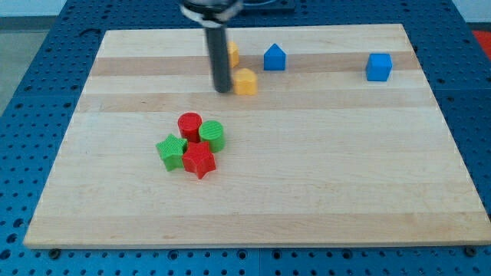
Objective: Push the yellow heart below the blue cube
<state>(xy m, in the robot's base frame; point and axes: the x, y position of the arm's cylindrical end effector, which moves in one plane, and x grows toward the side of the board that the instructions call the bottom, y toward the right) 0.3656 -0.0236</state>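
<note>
The yellow heart [245,81] lies near the view's top, left of centre. My tip [222,89] stands right against its left side, touching or nearly so. The blue cube [378,67] sits far to the view's right, near the top edge of the board. The heart is well to the left of the cube and slightly lower. A second yellow block [232,54] is partly hidden behind my rod, just above the heart; its shape cannot be made out.
A blue house-shaped block [275,57] sits just up and right of the heart. A cluster lies lower left of centre: red cylinder [189,125], green cylinder [212,135], green star [172,151], red star [199,160]. The wooden board [345,192] lies on a blue perforated table.
</note>
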